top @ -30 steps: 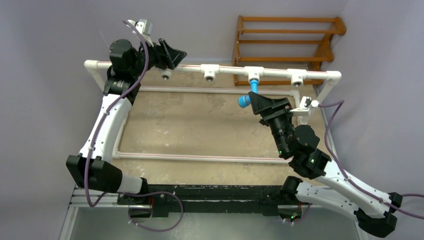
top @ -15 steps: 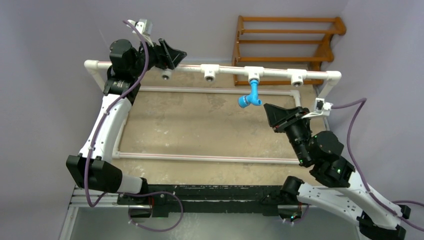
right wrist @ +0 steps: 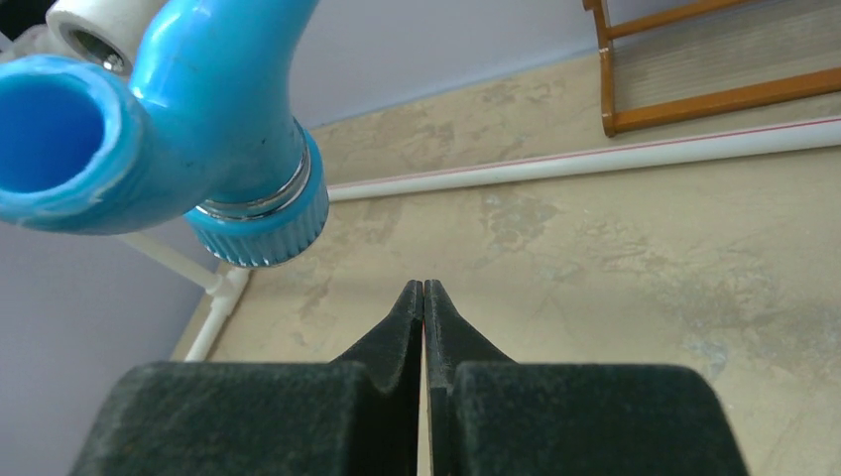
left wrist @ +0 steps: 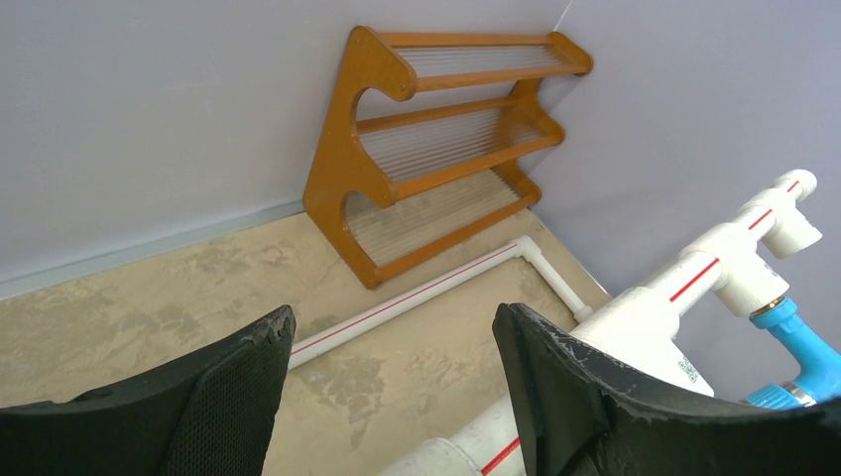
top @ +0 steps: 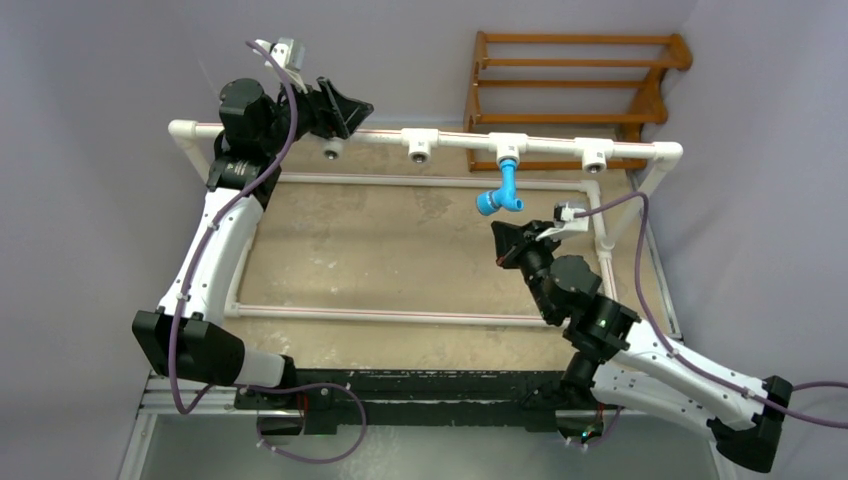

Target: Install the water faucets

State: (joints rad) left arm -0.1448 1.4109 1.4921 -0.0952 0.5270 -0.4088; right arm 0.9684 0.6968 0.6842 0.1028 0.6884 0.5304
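One blue tap (top: pixel 503 190) at 1 o'clock in the top view, hanging from a white tee (top: pixel 508 147) on the top pipe (top: pixel 450 140), spout end toward 4 o'clock. Right gripper (top: pixel 503 245) clenched on nothing, fingers pressed flat together, just at 6 o'clock of tap, not touching. Left gripper (top: pixel 345 105) at 11 o'clock by the pipe, released, fingers spread wide. Wooden rack (top: pixel 570 90) at 1 o'clock, behind pipe.
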